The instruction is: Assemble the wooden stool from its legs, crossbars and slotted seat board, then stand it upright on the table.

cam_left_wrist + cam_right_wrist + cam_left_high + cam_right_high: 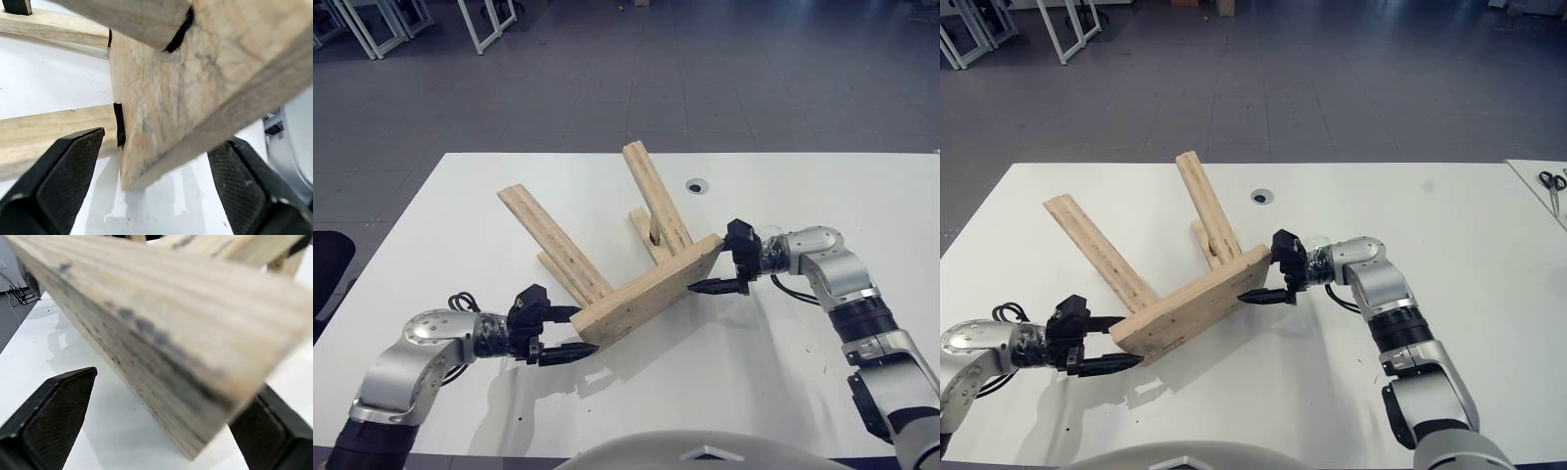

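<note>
Head view: the pale wooden stool (607,290) lies tipped on the white worktop (783,372), its slotted seat board (658,282) on edge and its legs (553,240) slanting up.

Left wrist view: the left gripper's (156,142) fingers (63,171) straddle 1 board corner, released.

Right wrist view: the right gripper's (168,396) fingers (54,416) straddle the other end, unclenched.

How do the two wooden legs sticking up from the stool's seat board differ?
The left leg leans far over toward the robot's left; the right leg stands steeper. The left leg joins the seat board near its closer end, the right leg near its farther end. Both are pale wooden planks set into the tilted board, pointing up and away from the robot.
</note>
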Controlling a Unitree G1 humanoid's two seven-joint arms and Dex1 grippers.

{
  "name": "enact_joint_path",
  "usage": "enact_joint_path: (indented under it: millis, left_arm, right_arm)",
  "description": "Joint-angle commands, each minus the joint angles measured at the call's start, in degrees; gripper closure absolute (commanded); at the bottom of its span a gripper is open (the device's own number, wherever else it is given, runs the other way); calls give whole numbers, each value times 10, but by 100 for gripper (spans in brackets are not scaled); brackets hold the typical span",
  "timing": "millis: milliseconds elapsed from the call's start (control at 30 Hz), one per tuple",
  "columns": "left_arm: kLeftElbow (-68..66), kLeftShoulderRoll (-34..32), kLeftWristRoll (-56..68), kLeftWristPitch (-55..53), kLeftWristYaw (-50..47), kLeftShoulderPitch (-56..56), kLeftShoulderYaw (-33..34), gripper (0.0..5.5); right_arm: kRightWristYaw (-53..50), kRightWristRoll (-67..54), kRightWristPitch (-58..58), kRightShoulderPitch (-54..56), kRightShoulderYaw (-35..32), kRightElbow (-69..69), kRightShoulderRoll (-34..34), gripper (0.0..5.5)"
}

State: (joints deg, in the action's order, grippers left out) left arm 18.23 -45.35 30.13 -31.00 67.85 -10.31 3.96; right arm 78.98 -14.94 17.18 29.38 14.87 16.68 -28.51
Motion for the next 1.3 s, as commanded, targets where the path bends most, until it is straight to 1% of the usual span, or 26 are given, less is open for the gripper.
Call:
enact_joint_path:
  millis: [33, 133, 200, 300, 400, 433, 500, 567, 600, 633, 667, 733, 800, 867, 900, 933, 967, 1000, 1033, 1067, 1100, 1133, 1167, 1200, 1233, 1300]
  left_arm:
    - [-42, -3, -24, 27, -14, 33, -4, 182]
    - [-76, -16, -29, 40, 3, 53, -5, 182]
    - [-101, -21, -32, 53, 19, 71, -11, 179]
    - [-133, -23, -37, 68, 45, 95, -25, 179]
    - [-177, -22, -38, 80, 88, 134, -48, 230]
    - [-187, -25, -36, 80, 105, 143, -53, 242]
    - [-202, -33, -34, 81, 136, 155, -61, 270]
    - [-211, -42, -27, 73, 165, 165, -65, 311]
    - [-210, -45, -20, 60, 177, 172, -67, 321]
    - [-206, -49, -11, 46, 188, 177, -68, 343]
    - [-199, -55, 2, 26, 202, 183, -68, 353]
    - [-176, -63, 44, -32, 217, 204, -62, 356]
    - [-147, -73, 99, -110, 221, 229, -51, 368]
    - [-122, -85, 223, -282, 199, 282, -22, 376]
    - [-118, -75, 288, -353, 173, 307, -1, 380]
    - [-130, -52, 349, -417, 133, 338, 19, 384]
    - [-158, -24, 404, -463, 83, 367, 40, 390]
    - [-212, 3, 495, -485, -3, 401, 45, 398]
    - [-267, 30, 576, -487, -103, 433, 41, 401]
    - [-308, 47, 656, -467, -191, 455, 26, 407]
    - [-350, 79, 699, -448, -277, 481, 22, 410]
    - [-398, 119, 702, -434, -355, 507, 35, 412]
    - [-460, 168, 695, -409, -440, 539, 64, 415]
    - [-498, 211, 704, -368, -512, 561, 91, 418]
    - [-536, 250, 697, -322, -587, 583, 122, 419]
    - [-636, 293, 670, -275, -674, 637, 168, 420]
  right_arm:
    - [20, -19, 22, -41, -4, -69, -33, 121]
    - [26, -37, 44, -77, -15, -133, -67, 121]
    - [23, -45, 53, -95, -17, -167, -78, 157]
    - [3, -37, 44, -106, -9, -182, -71, 218]
    - [-16, -22, 25, -113, 5, -172, -60, 280]
    - [-18, -22, 24, -114, 6, -171, -60, 293]
    - [-17, -26, 25, -115, 2, -170, -65, 326]
    - [-10, -35, 33, -117, -3, -172, -72, 371]
    - [-5, -43, 42, -119, -6, -175, -77, 384]
    - [2, -53, 53, -122, -8, -180, -83, 397]
    - [12, -76, 83, -126, -16, -194, -92, 397]
    - [33, -143, 162, -132, -42, -232, -118, 400]
    - [43, -242, 273, -126, -82, -269, -147, 403]
    - [10, -396, 423, -92, -158, -284, -155, 403]
    - [-43, -473, 483, -65, -198, -268, -140, 403]
    - [-129, -552, 529, -30, -235, -225, -114, 406]
    - [-232, -636, 541, 0, -255, -177, -94, 410]
    - [-393, -754, 506, 26, -254, -123, -73, 417]
    - [-546, -858, 456, 40, -239, -95, -55, 419]
    - [-659, -916, 410, 46, -231, -90, -35, 420]
    - [-791, -956, 347, 57, -243, -87, 11, 420]
    - [-897, -963, 281, 68, -260, -84, 56, 420]
    - [-979, -959, 232, 92, -282, -50, 98, 420]
    - [-1026, -938, 196, 116, -305, -15, 128, 420]
    - [-1040, -913, 194, 147, -317, 46, 141, 420]
    - [-1025, -853, 211, 203, -327, 171, 146, 420]
